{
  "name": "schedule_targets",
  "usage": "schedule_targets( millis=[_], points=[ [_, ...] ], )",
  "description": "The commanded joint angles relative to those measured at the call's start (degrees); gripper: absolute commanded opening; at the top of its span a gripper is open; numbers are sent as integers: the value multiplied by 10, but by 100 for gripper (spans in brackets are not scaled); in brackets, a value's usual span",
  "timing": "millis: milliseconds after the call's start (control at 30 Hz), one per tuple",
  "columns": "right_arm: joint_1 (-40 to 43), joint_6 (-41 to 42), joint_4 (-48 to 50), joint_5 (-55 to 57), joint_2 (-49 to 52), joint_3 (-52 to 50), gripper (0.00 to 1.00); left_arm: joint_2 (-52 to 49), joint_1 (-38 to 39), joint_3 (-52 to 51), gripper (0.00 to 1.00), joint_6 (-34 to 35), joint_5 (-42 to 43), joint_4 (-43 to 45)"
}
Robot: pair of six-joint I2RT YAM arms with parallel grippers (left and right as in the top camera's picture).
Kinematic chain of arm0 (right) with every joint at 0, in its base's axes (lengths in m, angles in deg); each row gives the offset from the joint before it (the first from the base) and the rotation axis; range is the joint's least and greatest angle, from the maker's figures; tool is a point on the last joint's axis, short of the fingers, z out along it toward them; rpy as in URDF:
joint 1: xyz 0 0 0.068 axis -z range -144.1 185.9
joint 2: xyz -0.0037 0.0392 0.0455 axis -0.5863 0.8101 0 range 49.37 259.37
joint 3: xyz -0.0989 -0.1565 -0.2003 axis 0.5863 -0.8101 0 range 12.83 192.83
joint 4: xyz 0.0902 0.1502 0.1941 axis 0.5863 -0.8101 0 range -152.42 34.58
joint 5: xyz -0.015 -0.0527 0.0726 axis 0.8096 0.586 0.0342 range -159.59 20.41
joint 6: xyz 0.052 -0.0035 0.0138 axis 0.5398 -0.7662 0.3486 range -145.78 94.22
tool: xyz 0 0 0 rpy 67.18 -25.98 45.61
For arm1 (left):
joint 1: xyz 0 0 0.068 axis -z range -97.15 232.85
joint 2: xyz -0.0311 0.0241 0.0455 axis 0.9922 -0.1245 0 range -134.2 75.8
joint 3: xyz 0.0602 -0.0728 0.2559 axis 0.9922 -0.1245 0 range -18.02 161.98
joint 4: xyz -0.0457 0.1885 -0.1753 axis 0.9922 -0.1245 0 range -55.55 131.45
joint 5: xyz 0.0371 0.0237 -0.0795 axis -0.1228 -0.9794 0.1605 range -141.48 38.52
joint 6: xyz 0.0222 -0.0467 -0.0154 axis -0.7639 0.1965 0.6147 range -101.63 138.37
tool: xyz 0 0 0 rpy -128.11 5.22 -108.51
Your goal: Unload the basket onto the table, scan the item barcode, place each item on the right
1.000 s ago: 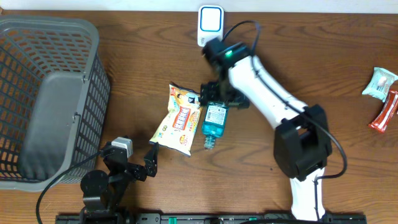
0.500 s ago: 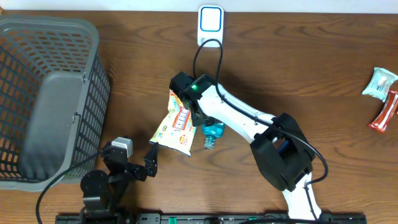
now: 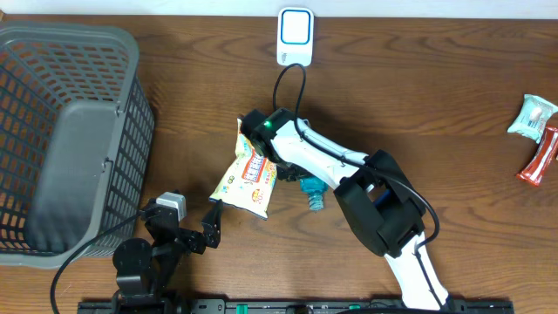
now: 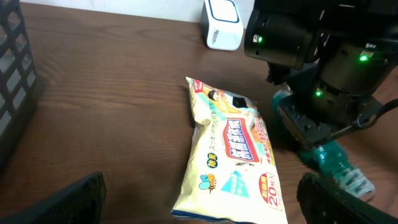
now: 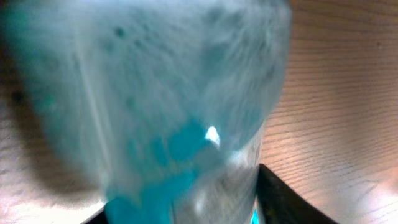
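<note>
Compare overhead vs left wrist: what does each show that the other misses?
Overhead only: the pale green wrapped packet and red wrapped packet at the table's right edge, plus the inside of the grey plastic mesh basket. Left wrist only: close-up print on the yellow-and-white pouch. Both: that pouch, the teal clear plastic bottle partly under the right arm, and the white scanner.

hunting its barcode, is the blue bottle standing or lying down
Lying down: the blue bottle stretches flat along the table.
</note>
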Motion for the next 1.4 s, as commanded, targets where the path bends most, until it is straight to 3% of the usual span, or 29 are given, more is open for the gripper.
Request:
schedule_targets(
  millis=[0,167,467,633,733,867,1167,1367],
  points=[
    [3,-10,10,-43,38,-8,32,1,-1,-8,98,-9,-1,-10],
    [20,7,9,-90,36,7,27,1,-1,-8,98,-9,-1,-10],
    [97,157,20,-222,34,26,28,1,-1,-8,98,-9,-1,-10],
    [125,237,28,-234,34,26,36,1,-1,-8,98,-9,-1,-10],
    [132,300,28,-234,34,26,45,1,-1,-8,98,-9,-1,-10],
    [133,370,31,-244,34,26,46,1,-1,-8,98,-9,-1,-10],
    [133,372,54,-244,22,27,46,1,-1,-8,98,-9,-1,-10],
    [133,358,52,-220,-38,27,50,1,-1,-8,98,-9,-1,-10]
  ],
)
